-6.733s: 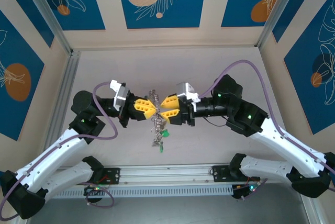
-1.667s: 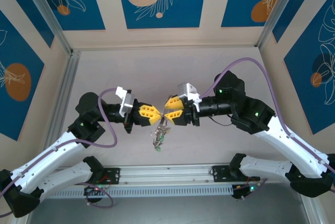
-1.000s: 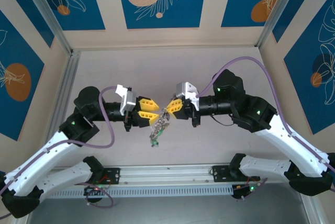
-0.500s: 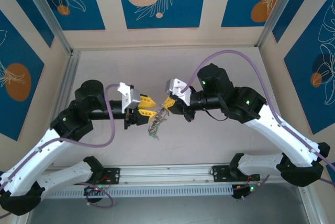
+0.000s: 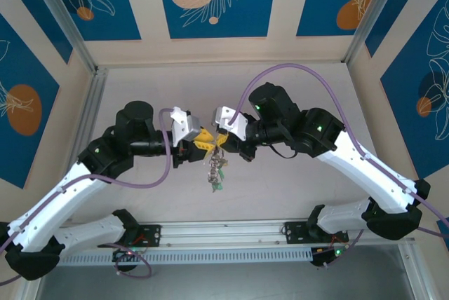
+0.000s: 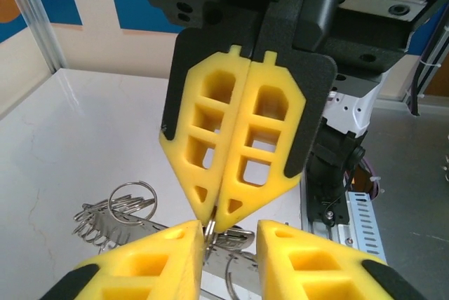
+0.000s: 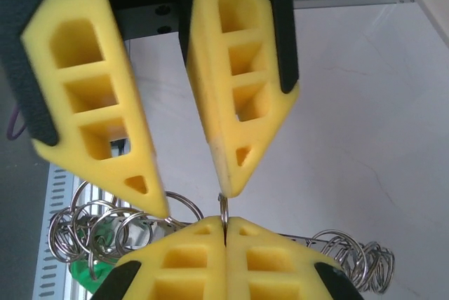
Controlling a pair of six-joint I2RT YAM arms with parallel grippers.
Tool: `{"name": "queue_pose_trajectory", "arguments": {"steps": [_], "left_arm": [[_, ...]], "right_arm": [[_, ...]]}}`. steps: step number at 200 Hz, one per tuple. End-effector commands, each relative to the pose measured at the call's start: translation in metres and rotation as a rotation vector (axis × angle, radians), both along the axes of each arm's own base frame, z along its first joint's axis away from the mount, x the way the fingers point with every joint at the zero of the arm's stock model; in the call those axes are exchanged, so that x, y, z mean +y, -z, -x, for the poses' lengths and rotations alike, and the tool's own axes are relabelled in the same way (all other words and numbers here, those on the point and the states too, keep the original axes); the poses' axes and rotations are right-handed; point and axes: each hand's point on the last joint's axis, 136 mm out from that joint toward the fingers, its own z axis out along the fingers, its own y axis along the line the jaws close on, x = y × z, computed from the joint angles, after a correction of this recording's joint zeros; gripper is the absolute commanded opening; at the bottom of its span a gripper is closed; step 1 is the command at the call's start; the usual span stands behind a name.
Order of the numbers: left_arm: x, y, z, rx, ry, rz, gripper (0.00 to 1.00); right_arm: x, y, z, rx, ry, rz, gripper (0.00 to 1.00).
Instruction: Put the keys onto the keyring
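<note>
Above the middle of the table [image 5: 295,90], your two grippers meet tip to tip. The right gripper [image 5: 223,140] is closed tight. Its wrist view shows the pads pressed together on a thin wire loop of the keyring [image 7: 223,205], which stands up out of the seam between them. The left gripper [image 5: 201,139] faces it with its jaws a narrow way apart. One of its fingertips [image 7: 231,186] sits right at the top of that loop and the other is off to the side; you can make out nothing clamped between them. The rest of the keyring hangs below both grippers as a bundle, with a green tag [image 5: 219,186] at its lowest end. Seen from the right wrist, small split rings [image 7: 105,230] bunch up beside the closed pads. You cannot pick the keys with the dark tag out of that bundle in any view.
</note>
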Motion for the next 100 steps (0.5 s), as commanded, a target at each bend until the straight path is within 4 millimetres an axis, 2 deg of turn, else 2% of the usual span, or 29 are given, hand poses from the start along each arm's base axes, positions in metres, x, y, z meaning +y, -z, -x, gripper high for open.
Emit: {"name": "queue_pose_trajectory", "arguments": {"steps": [1, 56, 71, 85, 100], "left_arm": [[-0.002, 0.003, -0.002, -0.022, 0.001, -0.024, 0.26], [-0.001, 0.007, -0.002, -0.029, -0.003, -0.018, 0.25], [-0.002, 0.005, 0.001, -0.029, 0.011, -0.002, 0.17], [-0.002, 0.003, 0.002, -0.032, 0.02, 0.013, 0.0], [-0.003, 0.002, 0.005, -0.029, 0.033, 0.02, 0.0]], "right_arm": [[0.006, -0.029, 0.012, -0.037, -0.069, -0.082, 0.0], [0.004, -0.038, 0.027, -0.024, -0.129, -0.129, 0.0], [0.004, -0.041, 0.031, -0.018, -0.145, -0.147, 0.0], [0.003, -0.044, 0.035, -0.011, -0.163, -0.163, 0.0], [0.002, -0.047, 0.037, -0.009, -0.167, -0.178, 0.0]]}}
